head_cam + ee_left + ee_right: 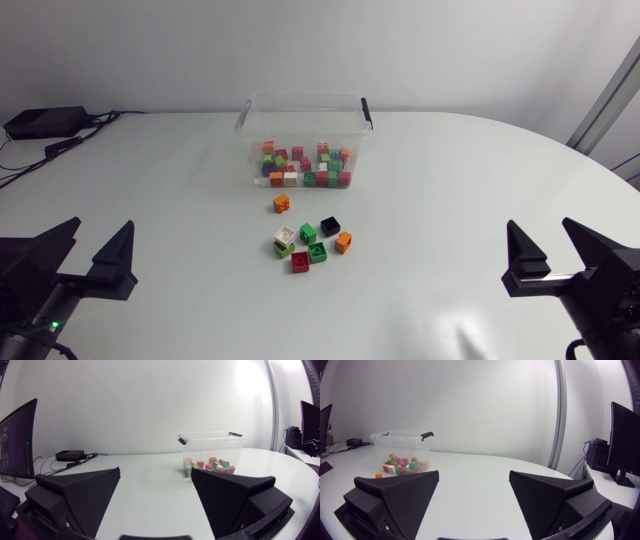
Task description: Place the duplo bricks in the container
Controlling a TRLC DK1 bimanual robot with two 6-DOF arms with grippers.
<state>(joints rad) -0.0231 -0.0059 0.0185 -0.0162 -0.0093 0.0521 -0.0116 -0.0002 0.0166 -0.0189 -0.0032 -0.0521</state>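
**brickfan:** ok so where's everything sitting?

**armwatcher:** the clear plastic container with black handles [303, 100] is toward the far edge of the white bench [460, 170], roughly mid-width. It holds a mixed heap of duplo bricks [305, 165]: red, green, orange, white. The loose ones are on its near side, around the bench's middle. A lone orange brick [282, 203] sits closest to the container. A bit further toward the near edge there's a tight cluster: a black brick [330, 226], a second orange brick [344, 241], a white brick [284, 236], a lime brick [283, 249], a green brick [308, 232], a second green brick [317, 252] and a red brick [300, 262].

**brickfan:** and the claws?

**armwatcher:** both released, fingers spread wide. The left claw [100, 240] is by the near left corner and the right claw [540, 235] by the near right corner, both well apart from the cluster. Seen from the left claw [156, 472], the container [212, 440] is ahead, past its right finger. Seen from the right claw [474, 474], the container [400, 440] is ahead, past its left finger.
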